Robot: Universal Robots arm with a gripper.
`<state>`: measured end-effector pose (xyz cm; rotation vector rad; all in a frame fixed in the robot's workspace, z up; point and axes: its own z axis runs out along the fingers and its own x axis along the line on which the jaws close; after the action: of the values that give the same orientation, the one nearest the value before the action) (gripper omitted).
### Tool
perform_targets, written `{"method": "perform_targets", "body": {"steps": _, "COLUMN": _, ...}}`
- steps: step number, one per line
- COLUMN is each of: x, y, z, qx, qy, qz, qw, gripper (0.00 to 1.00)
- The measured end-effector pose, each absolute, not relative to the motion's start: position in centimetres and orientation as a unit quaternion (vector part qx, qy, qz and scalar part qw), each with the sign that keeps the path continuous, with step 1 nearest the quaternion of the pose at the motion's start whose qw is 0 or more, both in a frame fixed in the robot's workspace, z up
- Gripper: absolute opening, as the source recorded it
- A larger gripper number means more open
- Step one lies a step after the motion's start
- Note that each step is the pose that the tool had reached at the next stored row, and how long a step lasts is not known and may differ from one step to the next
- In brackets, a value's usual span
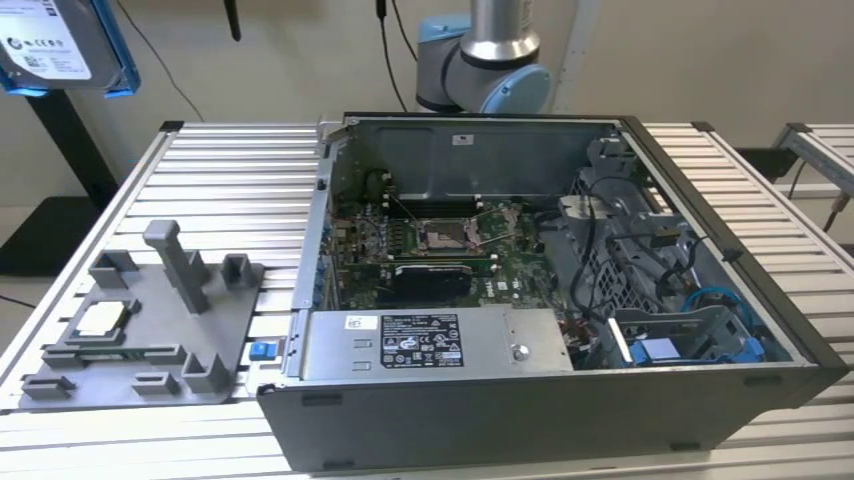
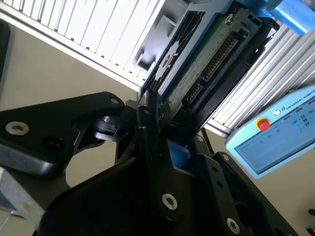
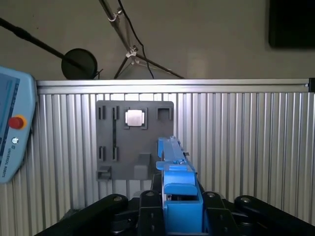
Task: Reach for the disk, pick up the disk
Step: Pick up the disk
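Observation:
The disk (image 1: 60,45), a silver-grey drive with a white label and a bright blue frame, hangs high over the table at the exterior view's upper left. In the second wrist view its green circuit-board underside (image 2: 206,64) faces the camera, and the black gripper (image 2: 167,132) is shut on its lower end. In the first wrist view the disk (image 3: 173,157) stands edge-on between the black fingers (image 3: 147,206), blue frame showing, above the grey fixture plate (image 3: 118,142).
On the slatted table, the grey fixture plate (image 1: 147,330) with posts carries a small square silver chip (image 1: 104,318). An open computer case (image 1: 534,300) takes up the middle and right. A teach pendant (image 3: 15,128) lies across the table edge.

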<state>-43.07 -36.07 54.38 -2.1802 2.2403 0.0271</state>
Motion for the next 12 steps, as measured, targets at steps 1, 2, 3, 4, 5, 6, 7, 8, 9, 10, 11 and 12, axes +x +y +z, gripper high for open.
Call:
{"method": "perform_targets", "body": {"steps": 1, "x": -42.8, "y": -36.1, "z": 54.4, "qx": -0.697, "qy": 0.717, "qz": 0.009, "qw": 0.008, "gripper": 0.00}}
{"method": "perform_targets", "body": {"steps": 2, "x": -42.4, "y": -36.1, "z": 54.4, "qx": -0.697, "qy": 0.717, "qz": 0.009, "qw": 0.008, "gripper": 0.00}}
{"method": "perform_targets", "body": {"steps": 3, "x": -42.0, "y": -36.1, "z": 54.4, "qx": -0.697, "qy": 0.717, "qz": 0.009, "qw": 0.007, "gripper": 0.00}}
{"method": "perform_targets", "body": {"steps": 4, "x": -41.6, "y": -36.1, "z": 54.4, "qx": -0.697, "qy": 0.717, "qz": 0.009, "qw": 0.007, "gripper": 0.00}}
{"method": "perform_targets", "body": {"steps": 5, "x": -41.2, "y": -36.1, "z": 54.4, "qx": -0.697, "qy": 0.717, "qz": 0.009, "qw": 0.007, "gripper": 0.00}}
{"method": "perform_targets", "body": {"steps": 6, "x": -40.7, "y": -36.1, "z": 54.4, "qx": -0.697, "qy": 0.717, "qz": 0.009, "qw": 0.007, "gripper": 0.00}}
{"method": "perform_targets", "body": {"steps": 7, "x": -40.3, "y": -36.1, "z": 54.4, "qx": -0.697, "qy": 0.717, "qz": 0.009, "qw": 0.007, "gripper": 0.00}}
{"method": "perform_targets", "body": {"steps": 8, "x": -39.9, "y": -36.1, "z": 54.4, "qx": -0.697, "qy": 0.717, "qz": 0.009, "qw": 0.007, "gripper": 0.00}}
{"method": "perform_targets", "body": {"steps": 9, "x": -39.4, "y": -36.1, "z": 54.4, "qx": -0.697, "qy": 0.717, "qz": 0.010, "qw": 0.007, "gripper": 0.00}}
{"method": "perform_targets", "body": {"steps": 10, "x": -39.0, "y": -36.1, "z": 54.4, "qx": -0.697, "qy": 0.717, "qz": 0.010, "qw": 0.007, "gripper": 0.00}}
{"method": "perform_targets", "body": {"steps": 11, "x": -38.5, "y": -36.1, "z": 54.4, "qx": -0.697, "qy": 0.717, "qz": 0.010, "qw": 0.006, "gripper": 0.00}}
{"method": "perform_targets", "body": {"steps": 12, "x": -38.1, "y": -36.1, "z": 54.4, "qx": -0.697, "qy": 0.717, "qz": 0.010, "qw": 0.006, "gripper": 0.00}}
